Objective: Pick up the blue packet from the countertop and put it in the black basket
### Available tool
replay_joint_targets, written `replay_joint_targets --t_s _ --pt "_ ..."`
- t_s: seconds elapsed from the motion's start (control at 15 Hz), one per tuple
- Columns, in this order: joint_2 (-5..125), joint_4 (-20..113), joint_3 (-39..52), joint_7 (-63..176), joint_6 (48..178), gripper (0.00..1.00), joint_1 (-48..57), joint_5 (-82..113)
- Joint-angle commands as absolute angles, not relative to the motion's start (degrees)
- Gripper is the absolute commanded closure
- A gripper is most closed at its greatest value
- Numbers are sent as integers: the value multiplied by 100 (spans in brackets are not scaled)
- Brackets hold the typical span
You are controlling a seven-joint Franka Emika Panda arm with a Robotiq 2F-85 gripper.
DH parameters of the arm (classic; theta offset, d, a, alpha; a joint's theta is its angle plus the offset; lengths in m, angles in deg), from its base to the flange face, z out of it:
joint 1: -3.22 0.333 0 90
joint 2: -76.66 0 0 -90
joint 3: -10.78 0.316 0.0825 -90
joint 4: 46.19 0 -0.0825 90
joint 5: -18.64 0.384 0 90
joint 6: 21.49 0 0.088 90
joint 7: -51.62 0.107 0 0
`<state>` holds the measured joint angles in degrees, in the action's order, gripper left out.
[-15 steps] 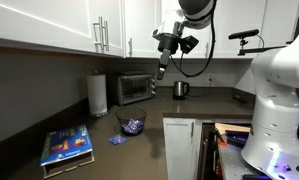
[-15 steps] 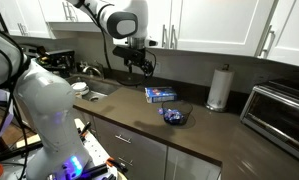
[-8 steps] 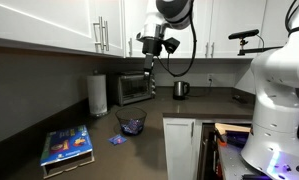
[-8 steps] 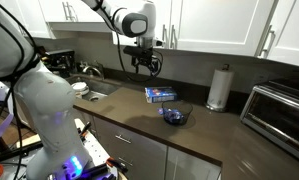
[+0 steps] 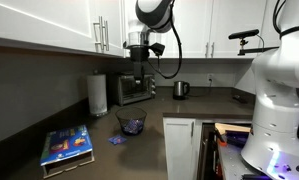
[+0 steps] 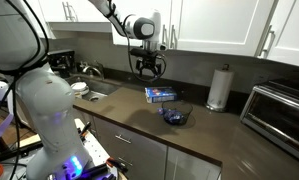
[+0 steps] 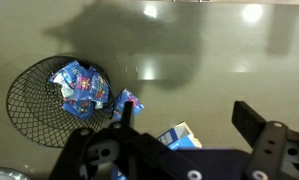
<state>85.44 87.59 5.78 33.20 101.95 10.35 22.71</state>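
Observation:
The black basket [image 7: 29, 110] of wire mesh stands on the dark countertop and holds several blue packets [image 7: 79, 88]. It shows in both exterior views [image 5: 131, 124] [image 6: 175, 115]. A small blue packet [image 7: 127, 101] lies flat on the counter just outside the basket's rim; it also shows in an exterior view [image 5: 117, 140]. My gripper [image 7: 184, 115] [image 5: 139, 72] is open and empty, high above the counter, roughly over the basket and the packet [image 6: 149, 68].
A large flat blue box [image 5: 67, 146] [image 6: 160, 93] lies on the counter; its corner shows in the wrist view [image 7: 179, 137]. A paper towel roll [image 5: 97, 93], a silver toaster oven [image 5: 135, 88] and a kettle [image 5: 181, 89] stand along the back wall. A sink [image 6: 89, 88] is nearby.
The arm has reached further out across the counter, toward the wall. The gripper stays open and empty. Nothing on the counter moved.

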Motion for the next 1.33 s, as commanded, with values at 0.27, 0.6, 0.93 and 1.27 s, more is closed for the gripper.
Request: replay_joint_targets --t_s 0.27,0.6,0.93,1.27 --pt "8557 8754 820 3463 10202 0 779 2046" --pt "8564 8754 880 3671 10199 0 692 1850" --pt "8549 8711 895 3573 9918 0 685 1795" --pt "8543 8754 898 3543 10094 0 696 1924"
